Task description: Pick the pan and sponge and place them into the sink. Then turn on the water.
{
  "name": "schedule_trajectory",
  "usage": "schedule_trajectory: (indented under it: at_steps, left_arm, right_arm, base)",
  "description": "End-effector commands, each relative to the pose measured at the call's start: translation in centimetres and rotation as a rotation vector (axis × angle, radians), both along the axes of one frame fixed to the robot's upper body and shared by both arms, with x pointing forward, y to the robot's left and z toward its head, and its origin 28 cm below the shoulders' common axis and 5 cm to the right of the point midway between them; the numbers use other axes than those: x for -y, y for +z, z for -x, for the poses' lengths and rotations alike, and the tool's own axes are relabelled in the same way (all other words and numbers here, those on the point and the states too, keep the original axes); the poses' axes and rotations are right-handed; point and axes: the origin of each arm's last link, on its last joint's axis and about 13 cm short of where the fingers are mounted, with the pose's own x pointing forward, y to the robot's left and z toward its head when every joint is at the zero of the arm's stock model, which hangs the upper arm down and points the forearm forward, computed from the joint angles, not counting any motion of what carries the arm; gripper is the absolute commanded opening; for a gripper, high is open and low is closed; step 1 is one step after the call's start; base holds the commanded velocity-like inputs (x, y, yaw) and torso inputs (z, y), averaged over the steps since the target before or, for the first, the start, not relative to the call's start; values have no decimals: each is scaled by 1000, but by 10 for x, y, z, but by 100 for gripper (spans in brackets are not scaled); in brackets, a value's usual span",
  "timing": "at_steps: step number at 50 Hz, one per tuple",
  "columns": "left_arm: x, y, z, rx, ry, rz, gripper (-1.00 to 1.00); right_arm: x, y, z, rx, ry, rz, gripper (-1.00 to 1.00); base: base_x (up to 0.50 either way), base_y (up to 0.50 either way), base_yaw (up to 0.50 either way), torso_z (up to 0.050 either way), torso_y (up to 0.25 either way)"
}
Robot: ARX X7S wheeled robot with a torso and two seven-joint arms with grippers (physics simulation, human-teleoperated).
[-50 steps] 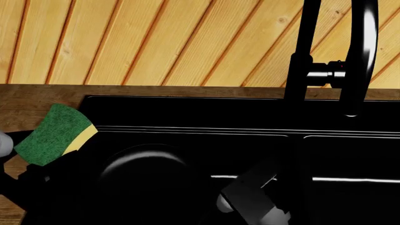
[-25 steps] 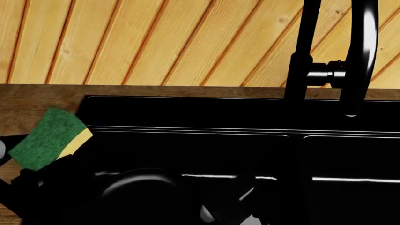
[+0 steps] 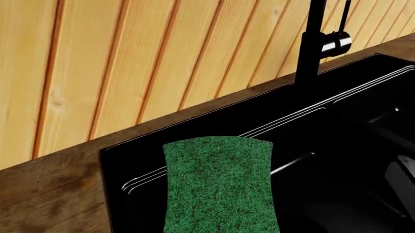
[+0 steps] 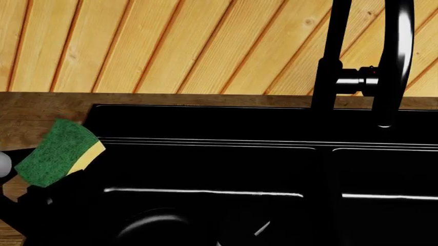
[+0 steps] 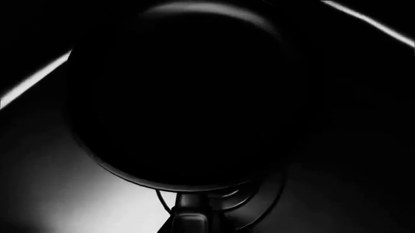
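The sponge, green top over yellow foam, hangs tilted above the left rim of the black sink. My left gripper is shut on its lower end, and its fingers are hidden in the left wrist view behind the sponge. The black pan lies low in the left basin at the head view's bottom edge. It fills the right wrist view as a dark disc, its handle running back into my right gripper, which is shut on it. No water shows under the spout.
The tall black faucet with its curved spout and side lever stands behind the sink's divider. A wooden counter borders the sink on the left, with a plank wall behind.
The pan and my right gripper have sunk toward the bottom of the head view, deeper into the left basin. The sponge has stayed almost in the same place.
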Motion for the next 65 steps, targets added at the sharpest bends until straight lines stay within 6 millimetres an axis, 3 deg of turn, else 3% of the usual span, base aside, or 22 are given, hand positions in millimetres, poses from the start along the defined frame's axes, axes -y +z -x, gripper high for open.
schedule_trajectory:
  at_steps: [1, 8, 17, 32, 38, 42, 65]
  left_arm:
    - [3, -2, -1, -2, 6, 6, -100]
    - [9, -6, -4, -7, 2, 6, -100]
    - [-10, -3, 5, -7, -1, 14, -100]
    - [1, -5, -1, -11, -7, 11, -100]
    - [13, -7, -8, -15, -13, 5, -100]
    - [9, -5, -5, -21, -25, 2, -100]
    - [36, -11, -24, -78, -114, -49, -100]
  right_arm:
    - [-5, 2, -3, 7, 29, -35, 100]
    - [-3, 0, -2, 4, 8, -33, 100]
    - [0, 9, 4, 9, -10, -8, 100]
    - [13, 88, 21, 205, -64, -54, 100]
    - [24, 103, 31, 279, -127, -90, 100]
    - [34, 115, 41, 349, -182, -128, 100]
    - [76, 94, 94, 526, -441, -244, 100]
  base:
    - [0, 0, 0, 0, 0]
    - [0, 0, 0, 0, 0]
    - [0, 0, 0, 0, 0]
    - [0, 0, 0, 1, 0]
    - [0, 0, 0, 0, 0]
    - [0, 0, 0, 0, 0]
    - [0, 0, 0, 0, 0]
